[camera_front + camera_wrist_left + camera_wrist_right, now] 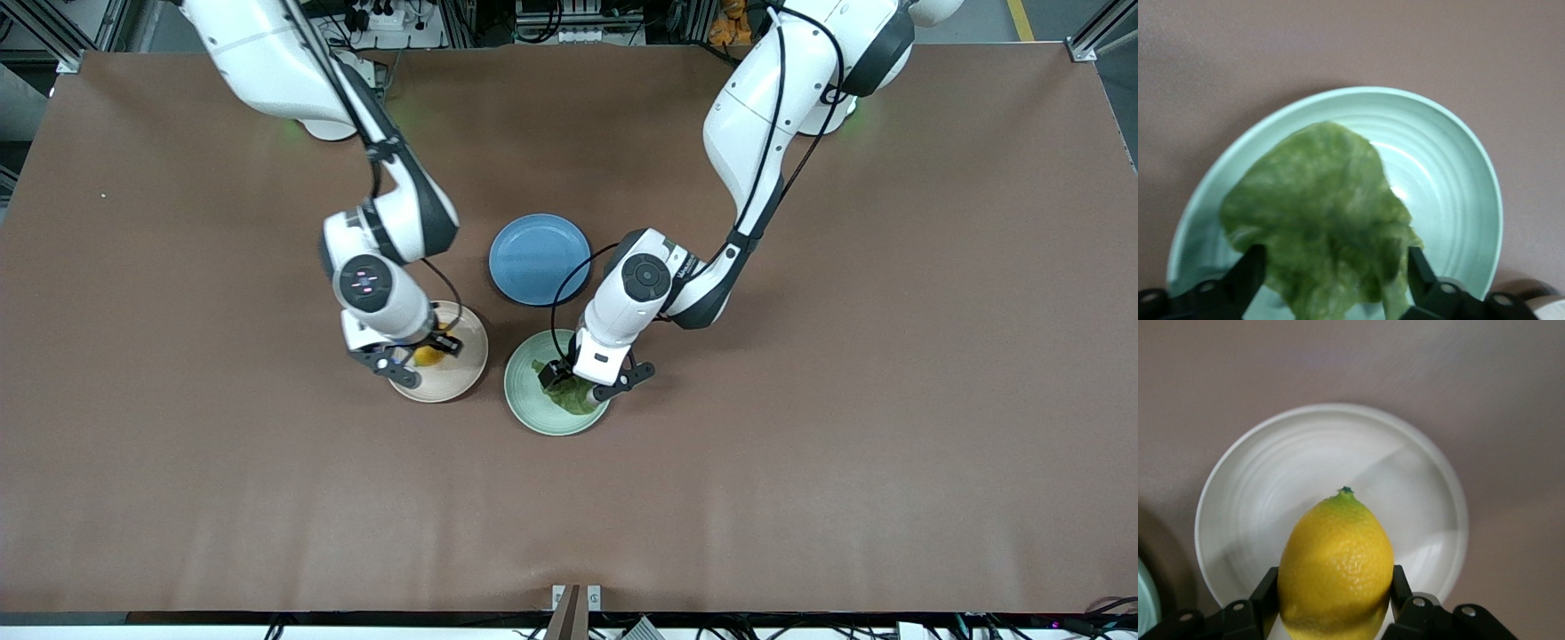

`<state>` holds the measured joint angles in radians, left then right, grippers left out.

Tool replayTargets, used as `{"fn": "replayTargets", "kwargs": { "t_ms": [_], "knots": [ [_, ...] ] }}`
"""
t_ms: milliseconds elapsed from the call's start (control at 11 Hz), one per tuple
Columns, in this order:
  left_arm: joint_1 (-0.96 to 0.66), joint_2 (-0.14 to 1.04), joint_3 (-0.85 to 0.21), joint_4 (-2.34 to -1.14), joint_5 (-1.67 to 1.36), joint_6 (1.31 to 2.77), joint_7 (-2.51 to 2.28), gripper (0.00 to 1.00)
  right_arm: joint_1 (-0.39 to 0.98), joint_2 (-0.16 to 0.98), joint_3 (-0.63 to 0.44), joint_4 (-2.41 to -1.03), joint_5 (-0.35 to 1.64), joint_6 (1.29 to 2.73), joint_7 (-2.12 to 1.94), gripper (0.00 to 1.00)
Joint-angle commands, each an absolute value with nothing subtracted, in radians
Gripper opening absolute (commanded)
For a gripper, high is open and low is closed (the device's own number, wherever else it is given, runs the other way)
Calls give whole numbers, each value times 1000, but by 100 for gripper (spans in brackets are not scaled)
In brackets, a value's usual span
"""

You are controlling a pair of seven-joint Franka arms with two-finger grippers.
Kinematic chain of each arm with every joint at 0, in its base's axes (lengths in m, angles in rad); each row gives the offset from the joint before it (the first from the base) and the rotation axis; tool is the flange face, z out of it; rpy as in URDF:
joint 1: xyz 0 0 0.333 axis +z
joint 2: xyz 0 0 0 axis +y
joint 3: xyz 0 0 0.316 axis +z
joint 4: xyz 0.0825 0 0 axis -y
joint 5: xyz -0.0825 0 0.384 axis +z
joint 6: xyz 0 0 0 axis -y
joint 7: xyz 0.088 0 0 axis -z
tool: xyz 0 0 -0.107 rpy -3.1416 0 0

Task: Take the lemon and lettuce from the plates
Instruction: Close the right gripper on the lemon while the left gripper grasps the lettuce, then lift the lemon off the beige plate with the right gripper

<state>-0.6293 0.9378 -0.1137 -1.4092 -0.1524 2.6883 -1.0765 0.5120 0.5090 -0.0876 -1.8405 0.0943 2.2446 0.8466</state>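
The yellow lemon (428,356) (1336,560) is over the beige-pink plate (460,373) (1271,473). My right gripper (418,354) (1336,590) is shut on it, one finger pressed on each side. The dark green lettuce (573,397) (1318,200) lies on the pale mint green plate (532,411) (1445,180). My left gripper (589,384) (1336,267) is down over it, open wide, with one finger at each edge of the leaf. In the front view both hands hide much of the lemon and the lettuce.
An empty blue plate (540,259) lies between the two arms, farther from the front camera than the other two plates. The beige and mint plates sit side by side with a small gap. Bare brown table (800,462) lies all round.
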Motion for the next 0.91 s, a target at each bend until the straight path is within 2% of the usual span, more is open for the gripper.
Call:
{"fn": "replayTargets", "kwargs": {
  "t_ms": [0,182,455,727,818],
  "knots": [
    [-644,956,-100,-1384,-161,2700,-1066,63,396,379,-78,-1862,83,2096,650,0],
    [-644,956,-100,-1384,-160,2698,-1065,51,313,333,-78,-1850,84,1981,490,0],
    [-652,956,-94,-1385,-158,2698,-1065,42,183,314,-78,-1852,84,1881,245,0],
    [-650,951,-94,-1387,-140,2698,-1063,24,83,304,-80,-1858,77,1855,-1,0],
    [-650,948,-94,-1387,-137,2697,-1062,19,54,308,-80,-1862,21,1856,-68,0]
  ]
}}
